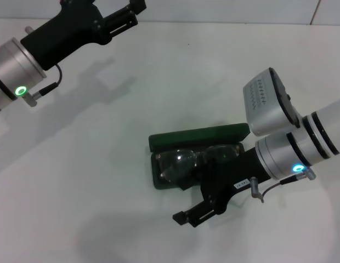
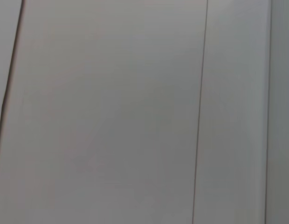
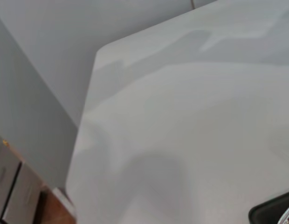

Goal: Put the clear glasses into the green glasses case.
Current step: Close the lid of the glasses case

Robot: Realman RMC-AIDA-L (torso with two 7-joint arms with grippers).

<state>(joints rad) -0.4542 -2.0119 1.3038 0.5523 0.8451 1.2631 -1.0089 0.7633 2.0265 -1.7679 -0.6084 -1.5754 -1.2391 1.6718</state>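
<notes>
One white table (image 1: 159,71). Two arms, two grippers. Left gripper (image 1: 123,19) parked high at far left, well apart from work; fingers spread, grasping nothing. Right gripper (image 1: 200,211) low, just beside case's near edge; fingers parted, released. One green glasses case (image 1: 197,137) — lid open, upright behind tray. Inside tray: one pair clear glasses (image 1: 186,159), lying flat, partly hidden under right wrist.

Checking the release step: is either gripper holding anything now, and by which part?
Nothing is held. The clear glasses lie inside the open green glasses case. The right gripper is open just in front of the case; the left gripper is raised far off, open.
</notes>
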